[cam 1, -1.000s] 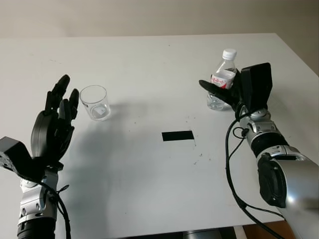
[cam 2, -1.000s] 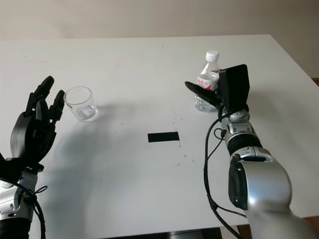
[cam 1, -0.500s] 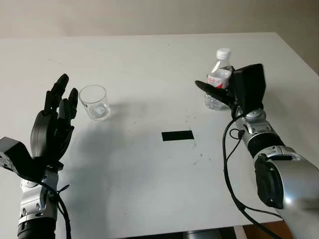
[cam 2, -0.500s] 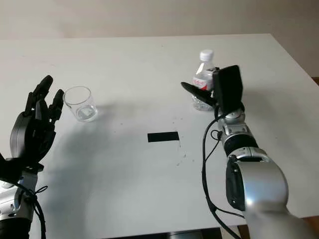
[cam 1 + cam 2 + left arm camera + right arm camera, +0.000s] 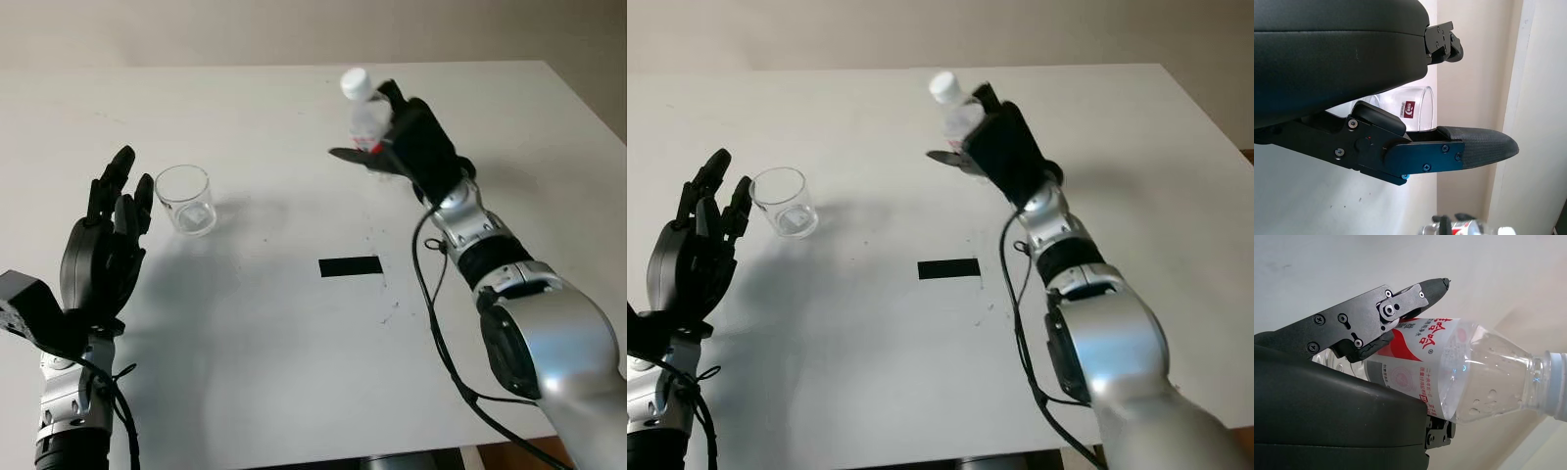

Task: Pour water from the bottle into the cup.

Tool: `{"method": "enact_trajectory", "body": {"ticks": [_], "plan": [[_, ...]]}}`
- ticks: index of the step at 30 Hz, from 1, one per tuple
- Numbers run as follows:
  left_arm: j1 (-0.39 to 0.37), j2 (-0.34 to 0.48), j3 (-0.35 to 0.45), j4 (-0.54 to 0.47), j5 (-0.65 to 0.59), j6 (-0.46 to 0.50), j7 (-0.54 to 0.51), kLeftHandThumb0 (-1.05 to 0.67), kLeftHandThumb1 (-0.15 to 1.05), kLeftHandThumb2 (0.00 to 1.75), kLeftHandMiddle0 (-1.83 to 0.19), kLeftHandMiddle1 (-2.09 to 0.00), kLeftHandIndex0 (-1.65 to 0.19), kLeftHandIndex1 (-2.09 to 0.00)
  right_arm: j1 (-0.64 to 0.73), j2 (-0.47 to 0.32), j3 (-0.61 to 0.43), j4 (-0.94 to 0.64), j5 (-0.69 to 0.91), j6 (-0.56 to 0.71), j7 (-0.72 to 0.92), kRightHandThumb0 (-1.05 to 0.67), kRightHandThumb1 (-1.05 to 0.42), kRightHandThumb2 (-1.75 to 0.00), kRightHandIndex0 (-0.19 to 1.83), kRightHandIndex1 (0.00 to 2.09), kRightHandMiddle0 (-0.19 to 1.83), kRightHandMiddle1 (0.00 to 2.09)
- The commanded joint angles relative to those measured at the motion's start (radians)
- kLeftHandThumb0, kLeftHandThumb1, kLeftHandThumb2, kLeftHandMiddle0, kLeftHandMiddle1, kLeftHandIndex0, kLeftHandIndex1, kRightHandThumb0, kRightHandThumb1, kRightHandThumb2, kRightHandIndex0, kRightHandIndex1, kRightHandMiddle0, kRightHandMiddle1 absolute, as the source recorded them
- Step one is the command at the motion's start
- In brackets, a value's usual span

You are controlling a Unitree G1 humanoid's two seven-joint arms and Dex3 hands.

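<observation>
My right hand (image 5: 397, 147) is shut on a small clear water bottle (image 5: 367, 116) with a white cap and a red-and-white label. It holds the bottle in the air above the table's far middle, tilted with the cap leaning left toward the cup. In the right wrist view the bottle (image 5: 1459, 374) lies across the palm with water inside and the cap on. The clear plastic cup (image 5: 186, 201) stands upright on the white table (image 5: 294, 343) at the left. My left hand (image 5: 108, 240) is open and raised just left of the cup, apart from it.
A black strip of tape (image 5: 349, 266) lies on the table near the middle, nearer the front than both cup and bottle. The table's right edge (image 5: 588, 98) runs well to the right of my right arm. A pale wall stands beyond the far edge.
My right hand has lifted the bottle off the table and carried it left and farther back, tilting it toward the cup. The left hand and the cup have stayed put.
</observation>
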Motion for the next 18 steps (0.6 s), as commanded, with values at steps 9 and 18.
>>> {"method": "enact_trajectory", "body": {"ticks": [9, 18], "plan": [[0.005, -0.015, 0.000, -0.006, 0.000, -0.016, 0.008, -0.90, 1.05, 0.56, 0.00, 0.00, 0.19, -0.47, -0.124, 0.050, 0.085, 0.020, -0.084, 0.094, -0.027, -0.15, -1.05, -0.13, 0.97, 2.09, 0.91, 2.09], [0.015, -0.029, -0.006, -0.032, 0.007, -0.006, 0.038, -0.90, 1.05, 0.57, 0.02, 0.00, 0.19, -0.42, -0.169, 0.095, 0.148, 0.046, -0.148, 0.111, -0.072, -0.12, -1.04, -0.12, 1.01, 2.09, 0.89, 2.09]]}}
